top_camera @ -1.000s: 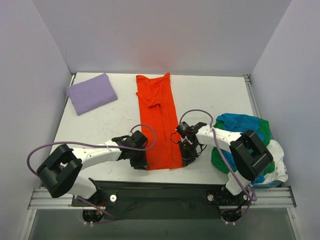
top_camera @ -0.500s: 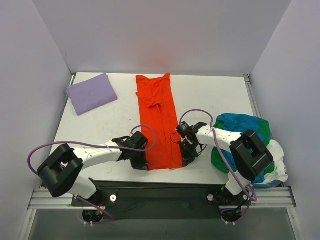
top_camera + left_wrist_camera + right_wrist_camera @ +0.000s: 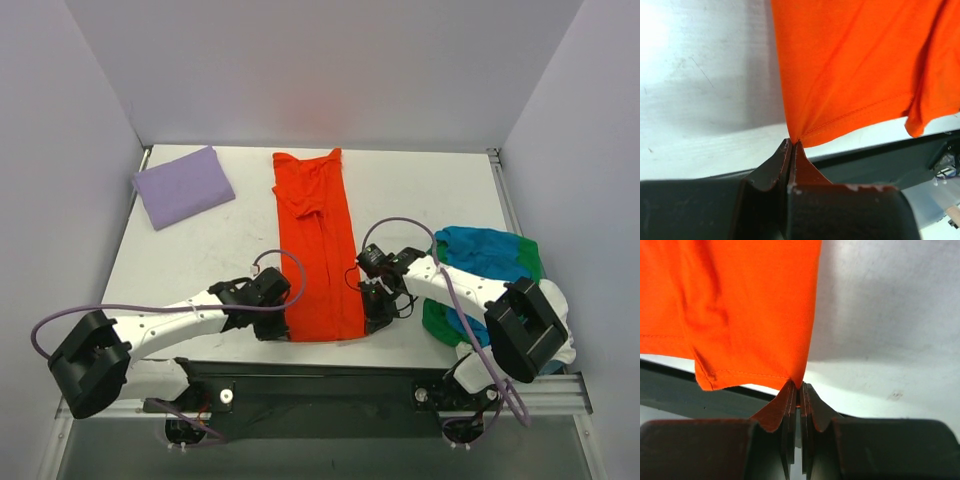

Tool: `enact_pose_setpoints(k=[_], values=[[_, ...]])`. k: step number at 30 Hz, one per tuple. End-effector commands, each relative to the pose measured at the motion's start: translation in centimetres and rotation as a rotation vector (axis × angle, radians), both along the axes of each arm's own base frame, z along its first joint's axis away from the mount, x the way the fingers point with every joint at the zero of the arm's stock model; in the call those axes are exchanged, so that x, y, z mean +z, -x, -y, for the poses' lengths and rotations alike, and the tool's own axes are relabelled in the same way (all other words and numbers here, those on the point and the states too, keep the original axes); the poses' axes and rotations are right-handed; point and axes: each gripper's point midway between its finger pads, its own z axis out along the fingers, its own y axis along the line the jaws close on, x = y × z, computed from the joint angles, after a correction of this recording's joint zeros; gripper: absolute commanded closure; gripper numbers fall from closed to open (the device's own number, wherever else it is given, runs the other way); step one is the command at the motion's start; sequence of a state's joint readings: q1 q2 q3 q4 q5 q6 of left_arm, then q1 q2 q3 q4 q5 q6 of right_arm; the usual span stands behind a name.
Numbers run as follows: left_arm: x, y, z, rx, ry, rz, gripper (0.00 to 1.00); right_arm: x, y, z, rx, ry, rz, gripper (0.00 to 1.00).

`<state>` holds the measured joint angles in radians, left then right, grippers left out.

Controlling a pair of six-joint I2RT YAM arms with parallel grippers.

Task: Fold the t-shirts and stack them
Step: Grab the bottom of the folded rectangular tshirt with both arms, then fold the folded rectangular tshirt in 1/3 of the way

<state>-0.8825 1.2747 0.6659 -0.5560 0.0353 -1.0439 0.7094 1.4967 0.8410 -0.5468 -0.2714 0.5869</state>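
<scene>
Scuffed white table between pale walls, a metal rail at its near edge

Robotics lab test cell, not a home or shop. White surface is boxed in by plain pale panels on its far, left & right sides. Along the surface's near edge runs a bare aluminium rail. The left arm & right arm, white w/ black joints, are mounted there, a purple cable looping loose off each. Seen close up, the surface top is scuffed & scratched. Mid-surface lies an orange-red t-shirt, spread flat in a long strip, laid out like a test piece.
</scene>
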Motion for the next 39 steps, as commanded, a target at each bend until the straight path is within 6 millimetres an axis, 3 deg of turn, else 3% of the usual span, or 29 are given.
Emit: enact_pose_setpoints(k=[1,11,21,29,39], values=[[0.9,0.5,-0.3,0.011,0.013,0.027,1.0,1.0,2.1,0.6,-0.012,0.019,-0.043,1.0],[2.4,3.4,-2.7,0.011,-0.022,0.011,1.0,1.6,5.5,0.5,0.006,0.048,-0.087,1.0],[5.3,7.2,-4.8,-0.022,-0.024,-0.021,1.0,5.3,9.6,1.4,0.01,0.073,-0.07,1.0],[9.4,5.7,-3.5,0.005,0.067,0.073,1.0,9.2,8.0,0.9,-0.033,0.034,0.046,1.0],[10.7,1.2,-2.1,0.04,0.039,0.178,1.0,10.8,2.9,-1.0,-0.056,0.083,0.168,1.0]])
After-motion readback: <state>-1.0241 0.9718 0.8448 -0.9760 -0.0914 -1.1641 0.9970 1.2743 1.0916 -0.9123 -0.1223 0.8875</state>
